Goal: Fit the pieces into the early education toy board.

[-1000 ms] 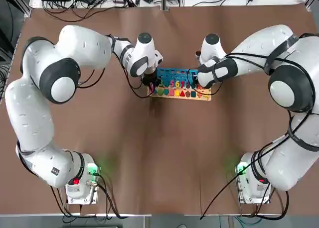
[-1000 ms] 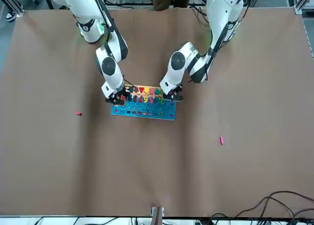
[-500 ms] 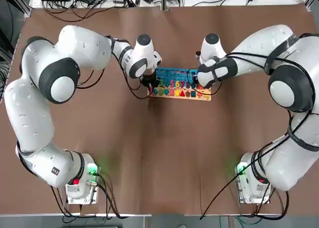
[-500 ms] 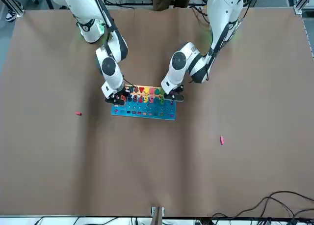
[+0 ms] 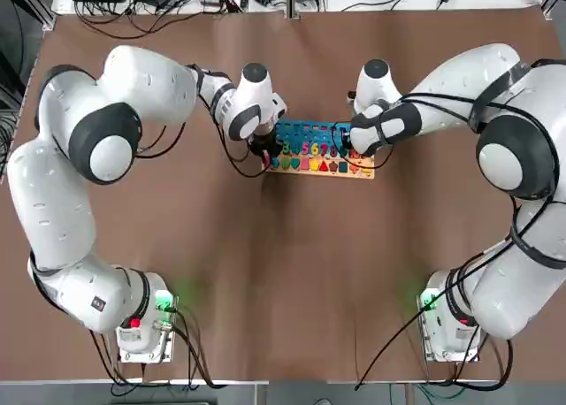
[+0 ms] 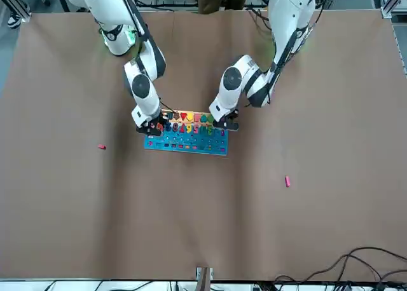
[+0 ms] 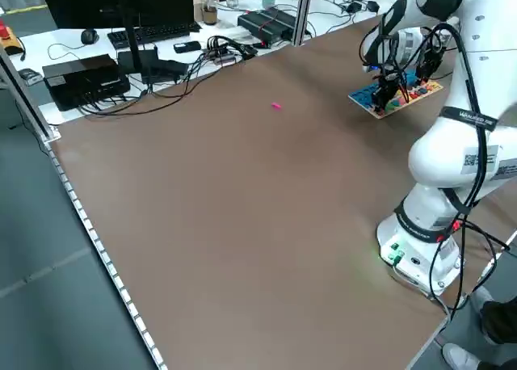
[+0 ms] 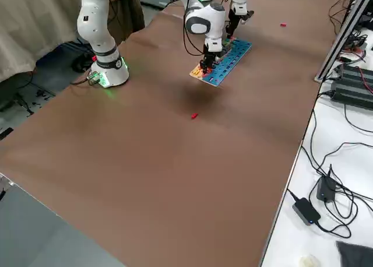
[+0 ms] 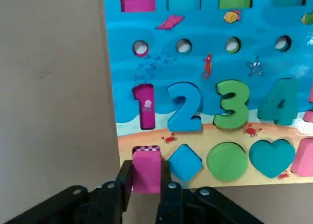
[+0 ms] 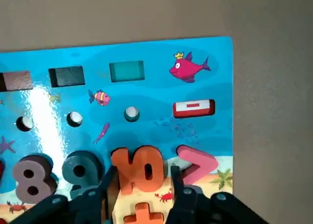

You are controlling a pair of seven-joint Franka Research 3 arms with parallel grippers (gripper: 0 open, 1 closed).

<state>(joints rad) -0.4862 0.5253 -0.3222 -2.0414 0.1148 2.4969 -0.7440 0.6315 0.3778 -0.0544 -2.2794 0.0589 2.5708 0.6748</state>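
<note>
Here, left pincer clenched on pink block, right pincer open over orange ten.

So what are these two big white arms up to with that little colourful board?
They are fitting toy pieces into a puzzle board. The left claw grips a pink block at the board's corner slot. The right claw is open over an orange number piece at the opposite end. Two small pieces, one pink and one red, lie loose on the table.
</note>
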